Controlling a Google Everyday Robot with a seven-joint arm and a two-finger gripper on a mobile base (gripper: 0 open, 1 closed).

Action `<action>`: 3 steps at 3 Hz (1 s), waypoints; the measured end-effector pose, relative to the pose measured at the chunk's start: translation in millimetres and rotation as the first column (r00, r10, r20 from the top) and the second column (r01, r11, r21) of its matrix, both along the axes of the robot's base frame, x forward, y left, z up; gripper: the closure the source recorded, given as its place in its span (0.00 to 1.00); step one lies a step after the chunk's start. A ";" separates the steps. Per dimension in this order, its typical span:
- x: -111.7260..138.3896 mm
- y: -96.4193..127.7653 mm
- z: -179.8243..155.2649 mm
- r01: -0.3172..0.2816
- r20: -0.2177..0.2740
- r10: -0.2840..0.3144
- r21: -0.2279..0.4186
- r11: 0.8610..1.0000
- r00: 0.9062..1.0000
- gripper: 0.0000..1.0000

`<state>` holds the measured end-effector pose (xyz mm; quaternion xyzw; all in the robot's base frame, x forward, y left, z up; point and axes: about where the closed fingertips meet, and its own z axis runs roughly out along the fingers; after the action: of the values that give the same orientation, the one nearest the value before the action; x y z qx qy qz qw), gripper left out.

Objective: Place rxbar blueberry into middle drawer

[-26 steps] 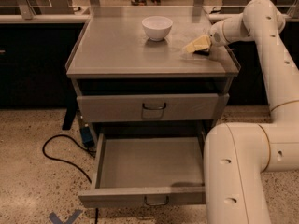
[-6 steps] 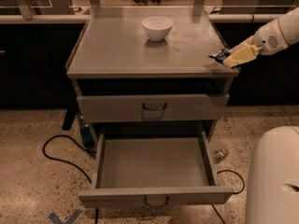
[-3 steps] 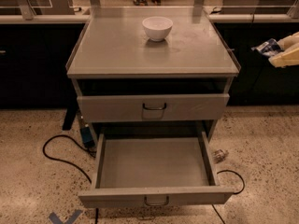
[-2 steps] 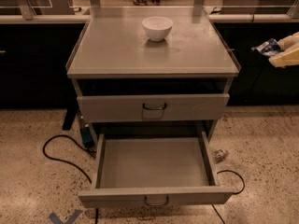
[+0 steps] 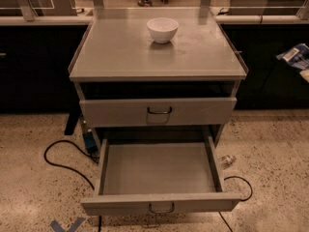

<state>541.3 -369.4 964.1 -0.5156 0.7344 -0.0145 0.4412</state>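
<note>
At the far right edge of the view, level with the cabinet top, the pale tan gripper [image 5: 304,74] shows only as a sliver. It is clamped on the rxbar blueberry [image 5: 293,55], a small flat bar in a dark blue wrapper with a white label patch. The bar hangs in the air, well clear of the cabinet's right side. Two seconds ago it was just off the cabinet's front right corner; since then it has moved out to the right, and over the last second it has drifted slightly further toward the frame edge. The print on the label patch is too small to read.

The middle drawer [image 5: 159,170], a wide shallow grey metal drawer with a small dark loop handle, stands pulled fully out with its floor bare, as before. Above it the upper grey drawer front [image 5: 193,111] is closed. A round white bowl [image 5: 162,29] sits near the back of the grey cabinet top [image 5: 159,59]. On the speckled floor a black cable [image 5: 63,164] loops at the left, and a blue tape cross [image 5: 67,224] lies near the bottom edge.
</note>
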 end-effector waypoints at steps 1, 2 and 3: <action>-32.9 -3.5 -20.5 -0.036 -0.011 0.036 -0.039 0.999 0.999 1.00; -32.7 0.5 -27.2 -0.038 -0.014 0.037 -0.039 0.999 0.999 1.00; -52.7 14.3 -26.0 -0.046 0.062 0.051 -0.088 0.995 0.997 1.00</action>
<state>488.6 -355.1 938.1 -0.5511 0.7059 -0.0520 0.4420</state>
